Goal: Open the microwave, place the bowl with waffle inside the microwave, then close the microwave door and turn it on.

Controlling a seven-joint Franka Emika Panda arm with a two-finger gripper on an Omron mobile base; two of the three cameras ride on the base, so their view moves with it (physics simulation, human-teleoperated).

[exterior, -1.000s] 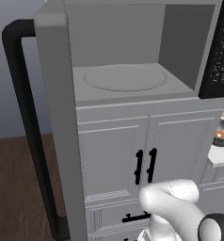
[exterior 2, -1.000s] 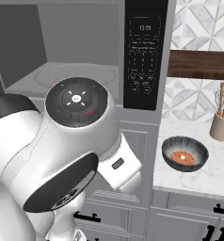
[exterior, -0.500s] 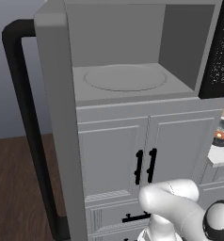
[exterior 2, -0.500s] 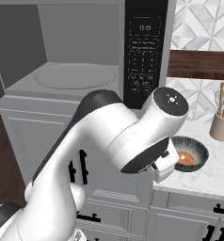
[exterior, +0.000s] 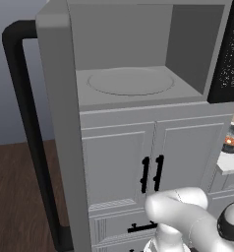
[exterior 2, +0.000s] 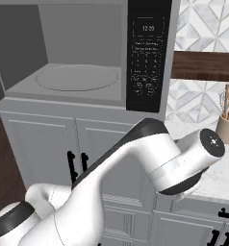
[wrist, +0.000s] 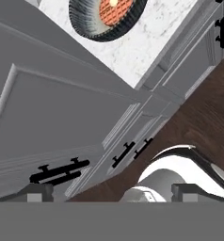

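Marble counter (wrist: 147,42) holds bowl (wrist: 107,16), well apart from open hand (wrist: 114,192)

Arm (exterior 2: 135,178) rises from low at the left of the right base view, sweeps up and rightward, ends in a bulky white wrist with a dark band and round end cap at far right. In the left base view the arm's elbow shows at bottom right, a rounded white link with a dark joint beside it. Gripper (wrist: 112,192) seen from the hand view: two small dark fingertips (wrist: 38,191) set far apart at the bottom, jaws spread wide, nothing between them. Hand is rolled, pointing down and outward, so the scene ahead of the jaws runs diagonally
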